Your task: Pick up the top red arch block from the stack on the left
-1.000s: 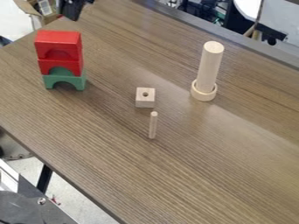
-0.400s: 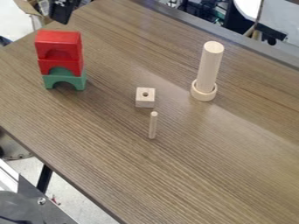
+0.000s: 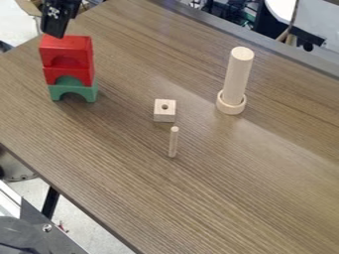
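Block stack (image 3: 70, 71), 2 red, 1 green below

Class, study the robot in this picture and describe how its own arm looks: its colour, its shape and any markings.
The visible part of the arm is black, with a blocky, straight-edged piece and a smaller dark part beside it. Small white marks stand out against the black near the top. I can't make out any cables on it.

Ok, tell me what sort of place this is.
Probably a robotics lab or workshop: a black robot arm over a wood-grain table, with toy blocks stacked on it.
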`<state>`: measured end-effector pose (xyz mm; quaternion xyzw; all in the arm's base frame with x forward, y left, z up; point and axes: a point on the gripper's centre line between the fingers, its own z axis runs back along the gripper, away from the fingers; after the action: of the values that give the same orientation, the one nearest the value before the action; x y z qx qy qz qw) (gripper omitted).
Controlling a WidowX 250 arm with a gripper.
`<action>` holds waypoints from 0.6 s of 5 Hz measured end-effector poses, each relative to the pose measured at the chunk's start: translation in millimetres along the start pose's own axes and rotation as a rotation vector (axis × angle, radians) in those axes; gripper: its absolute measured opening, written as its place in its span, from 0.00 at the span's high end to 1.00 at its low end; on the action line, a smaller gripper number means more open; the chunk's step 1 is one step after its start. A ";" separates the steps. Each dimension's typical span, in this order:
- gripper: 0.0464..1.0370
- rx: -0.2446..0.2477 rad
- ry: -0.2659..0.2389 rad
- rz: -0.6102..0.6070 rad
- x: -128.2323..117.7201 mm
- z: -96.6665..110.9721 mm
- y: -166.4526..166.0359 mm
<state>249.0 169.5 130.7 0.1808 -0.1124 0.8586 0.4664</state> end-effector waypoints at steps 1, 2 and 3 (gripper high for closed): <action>0.04 0.016 0.010 0.007 -3.3 -4.7 4.4; 0.04 0.036 0.014 0.013 -4.8 -8.1 8.9; 0.04 0.062 0.030 0.038 -2.7 -11.6 12.5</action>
<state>237.4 164.9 118.7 0.1803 -0.0820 0.8729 0.4459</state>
